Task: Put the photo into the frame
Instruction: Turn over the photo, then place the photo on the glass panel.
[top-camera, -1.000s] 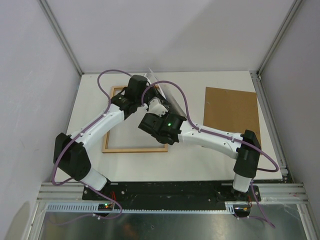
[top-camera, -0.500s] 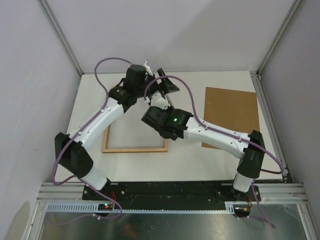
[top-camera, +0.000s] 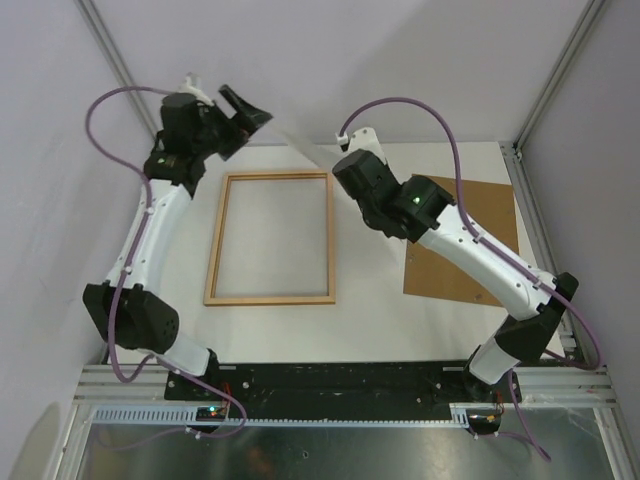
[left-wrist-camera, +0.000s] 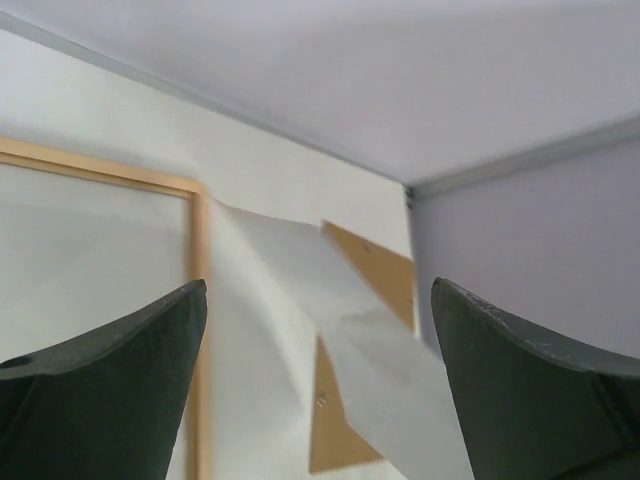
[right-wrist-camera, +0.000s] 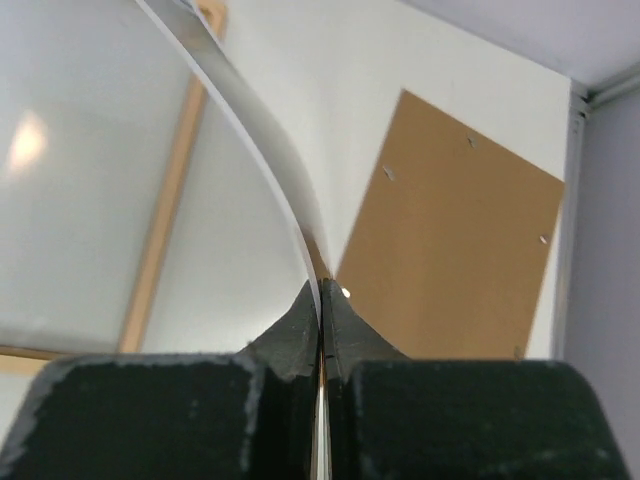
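Overhead view: a thin-railed rectangular light wooden picture frame (top-camera: 270, 238) lies flat on the white table (top-camera: 370, 310), with a flat brown backing board (top-camera: 470, 240) well apart to its right. Both arms are raised. The large glossy photo print (top-camera: 305, 145), plain white, hangs in the air above the frame's far right corner, between the two grippers. The right gripper (top-camera: 342, 165) pinches one end; the left gripper (top-camera: 245, 110) is near the other end. Left wrist view: the dark fingers (left-wrist-camera: 120, 370) are spread wide, and the pale print (left-wrist-camera: 350, 340) runs between them without visible contact. Right wrist view: the fingers (right-wrist-camera: 290, 330) are pressed together on the print's edge (right-wrist-camera: 270, 170), which curves up and to the left.
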